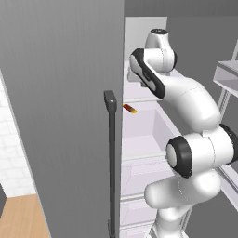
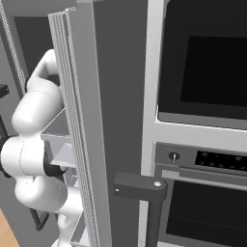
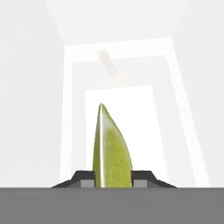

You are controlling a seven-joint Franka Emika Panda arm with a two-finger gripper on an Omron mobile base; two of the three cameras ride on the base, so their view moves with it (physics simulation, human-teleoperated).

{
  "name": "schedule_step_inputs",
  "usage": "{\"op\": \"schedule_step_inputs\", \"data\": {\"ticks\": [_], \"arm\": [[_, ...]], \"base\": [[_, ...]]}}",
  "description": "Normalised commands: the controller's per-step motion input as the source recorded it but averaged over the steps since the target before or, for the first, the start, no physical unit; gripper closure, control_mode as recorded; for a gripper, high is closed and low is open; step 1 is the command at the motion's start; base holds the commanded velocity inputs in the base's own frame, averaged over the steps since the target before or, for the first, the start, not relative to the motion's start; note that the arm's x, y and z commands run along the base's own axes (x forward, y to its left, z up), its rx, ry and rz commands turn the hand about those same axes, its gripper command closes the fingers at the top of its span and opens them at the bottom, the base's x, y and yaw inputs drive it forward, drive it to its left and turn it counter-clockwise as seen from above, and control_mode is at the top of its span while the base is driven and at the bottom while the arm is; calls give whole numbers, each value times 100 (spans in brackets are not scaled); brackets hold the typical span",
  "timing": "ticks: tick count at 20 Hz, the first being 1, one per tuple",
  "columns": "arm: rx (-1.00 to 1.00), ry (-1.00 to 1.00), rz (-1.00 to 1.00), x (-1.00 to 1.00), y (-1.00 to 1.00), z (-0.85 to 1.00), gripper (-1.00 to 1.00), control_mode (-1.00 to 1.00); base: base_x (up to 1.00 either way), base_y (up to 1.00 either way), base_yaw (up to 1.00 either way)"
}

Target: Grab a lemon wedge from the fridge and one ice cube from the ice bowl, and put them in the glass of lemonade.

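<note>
My arm reaches into the open fridge (image 1: pixel 144 130), between its two grey doors. In the hand view a yellow-green lemon wedge (image 3: pixel 111 148) stands upright, pointed end away from me, between the two dark fingertips (image 3: pixel 85 178). My gripper (image 3: pixel 113 178) is shut on the wedge, over a white shelf. In the base views an open fridge door and my own arm hide the hand. The ice bowl and the glass of lemonade are out of view.
The left fridge door (image 1: pixel 60 116) with its dark bar handle (image 1: pixel 111 162) stands close on my left. A small red and yellow item (image 1: pixel 130 109) lies on a white shelf. The right door (image 2: pixel 101 120) carries door bins (image 2: pixel 60 130), and a black wall oven (image 2: pixel 202 72) is beside it.
</note>
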Motion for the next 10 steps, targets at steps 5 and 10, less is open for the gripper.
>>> {"op": "schedule_step_inputs", "data": {"ticks": [5,10], "arm": [[0,0,-1,-98,6,-29,100,-100],[0,-2,0,-100,0,-13,100,-100]], "base": [[0,0,0],[0,0,0]]}}
